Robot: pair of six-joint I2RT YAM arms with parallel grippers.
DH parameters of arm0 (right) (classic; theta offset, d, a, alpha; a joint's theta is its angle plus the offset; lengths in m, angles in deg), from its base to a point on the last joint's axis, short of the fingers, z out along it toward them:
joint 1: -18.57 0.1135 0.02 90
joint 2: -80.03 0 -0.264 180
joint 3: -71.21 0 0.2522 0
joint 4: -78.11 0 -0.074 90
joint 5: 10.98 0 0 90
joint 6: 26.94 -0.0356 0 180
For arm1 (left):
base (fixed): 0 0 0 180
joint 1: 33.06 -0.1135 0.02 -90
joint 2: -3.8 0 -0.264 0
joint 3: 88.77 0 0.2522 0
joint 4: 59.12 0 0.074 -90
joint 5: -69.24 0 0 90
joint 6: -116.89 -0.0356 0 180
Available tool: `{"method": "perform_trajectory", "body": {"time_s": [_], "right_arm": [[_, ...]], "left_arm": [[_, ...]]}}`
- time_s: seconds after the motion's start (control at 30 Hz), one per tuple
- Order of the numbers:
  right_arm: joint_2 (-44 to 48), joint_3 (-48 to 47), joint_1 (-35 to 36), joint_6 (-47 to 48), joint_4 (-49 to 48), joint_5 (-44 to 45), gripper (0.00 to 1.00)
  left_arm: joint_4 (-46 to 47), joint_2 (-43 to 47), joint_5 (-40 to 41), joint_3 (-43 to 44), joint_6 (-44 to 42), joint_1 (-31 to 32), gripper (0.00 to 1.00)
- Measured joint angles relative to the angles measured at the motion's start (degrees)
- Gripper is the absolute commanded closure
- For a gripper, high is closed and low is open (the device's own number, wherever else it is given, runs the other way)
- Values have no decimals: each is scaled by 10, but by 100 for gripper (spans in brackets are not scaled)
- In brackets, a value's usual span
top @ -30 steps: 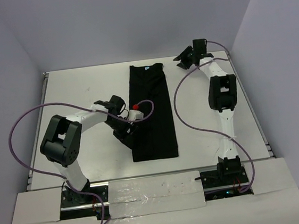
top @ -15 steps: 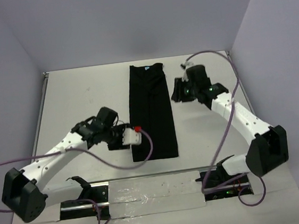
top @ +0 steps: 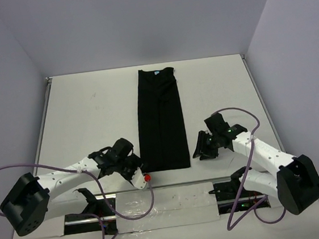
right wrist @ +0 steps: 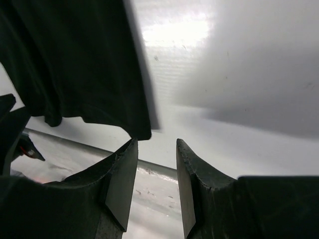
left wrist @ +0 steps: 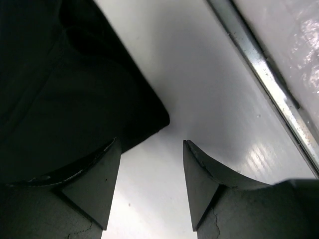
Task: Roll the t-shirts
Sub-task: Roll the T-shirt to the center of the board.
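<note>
t-shirt lies with near hem between left pincer and right pincer.

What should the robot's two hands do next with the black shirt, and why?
Probably lower both and pinch the near hem. The left gripper and right gripper are open, and each has a near corner of the folded t-shirt just ahead of its fingertips. Neither is holding fabric. Gripping both corners would let the roll start from the near end.
</note>
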Motion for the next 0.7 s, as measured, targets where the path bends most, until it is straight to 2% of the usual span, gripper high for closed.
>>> {"method": "perform_trajectory", "body": {"time_s": [0.17, 0.43, 0.63, 0.7], "right_arm": [[-10, 36, 11, -20, -16, -22, 56], [-64, 43, 25, -32, -75, -42, 54], [-102, 43, 36, -42, -118, -54, 55], [-110, 43, 40, -45, -130, -62, 58]], "left_arm": [[27, -12, -15, -9, -28, 11, 42], [70, -49, -39, -7, -47, 17, 48], [81, -65, -43, -3, -49, 17, 68], [81, -68, -43, -3, -49, 17, 78]]}}
